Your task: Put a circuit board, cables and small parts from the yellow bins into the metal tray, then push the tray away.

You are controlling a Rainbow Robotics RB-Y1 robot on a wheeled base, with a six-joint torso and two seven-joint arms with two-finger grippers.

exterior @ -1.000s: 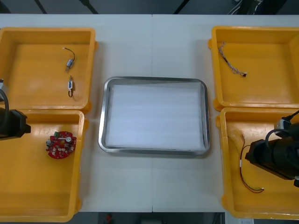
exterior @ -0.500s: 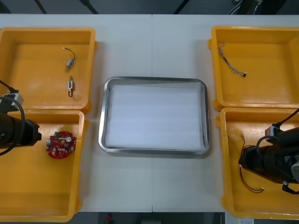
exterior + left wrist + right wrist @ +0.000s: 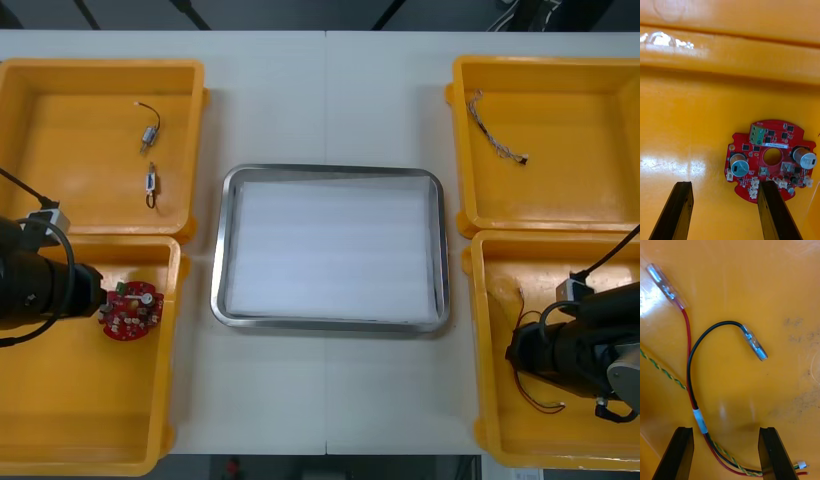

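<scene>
The metal tray (image 3: pixel 222 250) sits in the middle of the desk (image 3: pixel 330 100), white inside and with nothing in it, between the two pairs of yellow bins.

The left gripper (image 3: pixel 98 298) is low inside the near-left bin (image 3: pixel 60 420), just beside the round red circuit board (image 3: pixel 130 310), which lies flat on the bin floor close to the wall on the tray side. In the left wrist view the left gripper (image 3: pixel 726 210) is spread wide and holds nothing. The circuit board (image 3: pixel 771 157) lies off-centre, its rim partly behind the tip of one finger (image 3: pixel 777 210). That finger may be touching the board, but I cannot tell for sure.

The right gripper (image 3: pixel 515 352) is down in the near-right bin (image 3: pixel 560 280), over a looped cable (image 3: pixel 530 385). From the right wrist view the right gripper (image 3: pixel 726 450) is also wide apart and grips nothing. The cable (image 3: pixel 700 420) (a red lead, a black lead and a twisted yellow strand, bound by a white band) passes between the fingers, nearer to one of them, and its two clear-sleeved ends fan out beyond the fingertips on the bin floor.

The far-left bin (image 3: pixel 60 150) holds two small metal parts (image 3: pixel 148 138), and the far-right bin (image 3: pixel 580 190) holds a thin twisted cable (image 3: pixel 495 140).
</scene>
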